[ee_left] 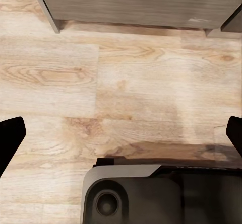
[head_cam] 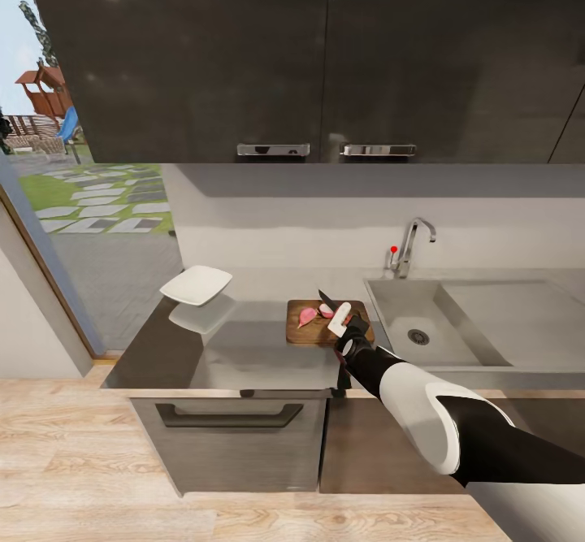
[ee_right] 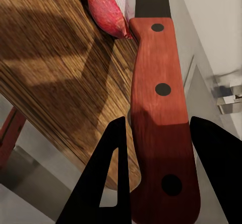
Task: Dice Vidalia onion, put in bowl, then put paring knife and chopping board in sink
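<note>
The robot stands in front of the countertop, and its right arm reaches forward over the chopping board. The right gripper is clamped on the paring knife. In the right wrist view the two dark fingers stand on both sides of the red-brown handle and press it. The dark blade points away from the robot, toward the backsplash, above the board.

On the board lie pieces of the onion. They are pink and already cut; one bigger piece is on the left part of the board, and another piece is just beside the blade. In the right wrist view one red piece touches the knife where the blade meets the handle.

The sink is just to the right of the board, with the chrome faucet and its small red knob behind it. The white bowl is on the left part of the countertop, well apart from the board. I cannot see anything inside it.

The left gripper hangs low and looks down at the light wood floor. Its fingertips are far apart at the two edges of the left wrist view, with nothing between them.
</note>
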